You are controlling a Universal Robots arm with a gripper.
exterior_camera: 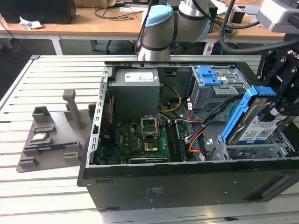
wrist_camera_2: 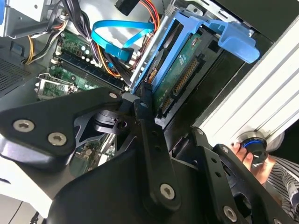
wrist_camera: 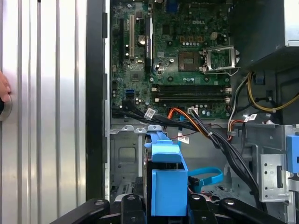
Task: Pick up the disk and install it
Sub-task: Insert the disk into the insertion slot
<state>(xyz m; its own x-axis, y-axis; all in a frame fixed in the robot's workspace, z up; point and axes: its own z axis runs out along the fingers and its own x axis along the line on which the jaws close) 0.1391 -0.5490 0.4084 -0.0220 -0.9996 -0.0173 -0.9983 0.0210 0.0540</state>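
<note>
The tool [exterior_camera: 280,100] is clamped on the disk [exterior_camera: 261,123], held tilted at right of the exterior view, over the drive cage [exterior_camera: 252,151]; picked up, not yet seated in the case [exterior_camera: 187,184].

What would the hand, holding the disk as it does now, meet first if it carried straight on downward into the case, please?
Most likely the grey drive bay at the case's corner: the hand holds the disk tilted, its lower end already at the bay's top. Depth is hard to judge, so the nearby cables could brush it.
</note>
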